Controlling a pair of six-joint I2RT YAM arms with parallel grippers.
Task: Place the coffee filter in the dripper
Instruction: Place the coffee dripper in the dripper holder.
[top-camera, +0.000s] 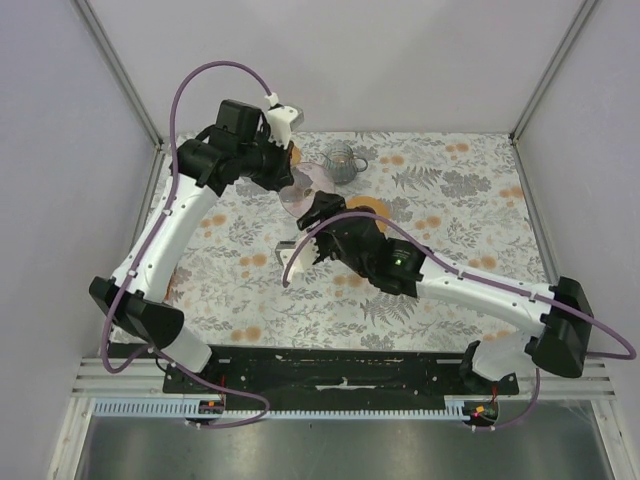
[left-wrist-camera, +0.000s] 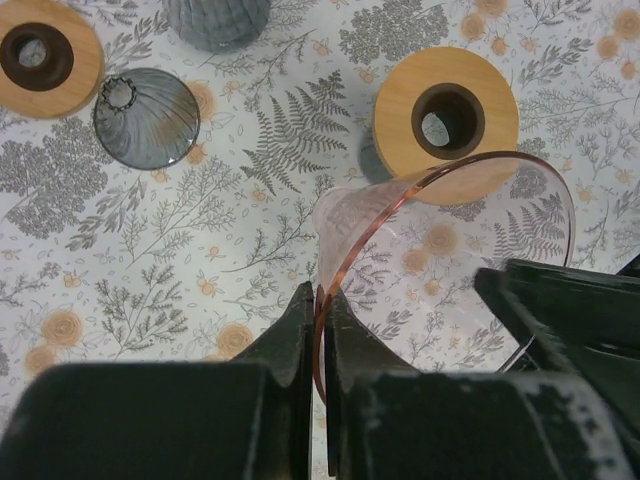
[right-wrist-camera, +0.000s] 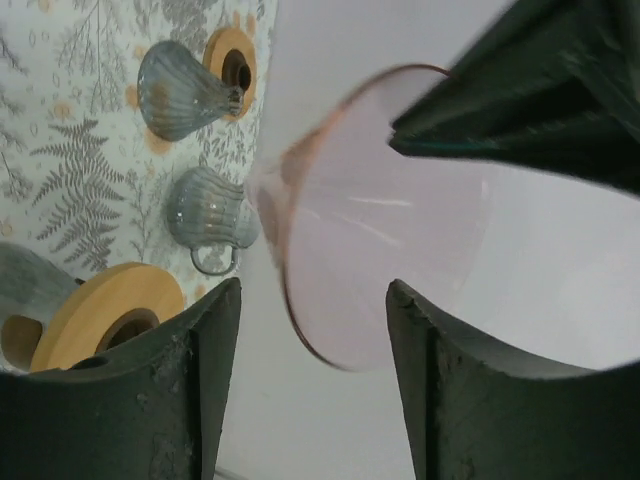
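Left claw (left-wrist-camera: 318, 305) is clamped tight on the clear cone (left-wrist-camera: 350, 215) by its copper rim. The dripper (left-wrist-camera: 447, 118) sits just right of it. Right claw (right-wrist-camera: 310, 305) gapes wide, gripping nothing. Floral tabletop (left-wrist-camera: 150, 250), pale walls (top-camera: 350, 60).

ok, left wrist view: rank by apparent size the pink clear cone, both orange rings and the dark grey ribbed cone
1. pink clear cone, though nearest the camera.
2. central orange ring.
3. dark grey ribbed cone and top-left orange ring: alike; ring cropped.
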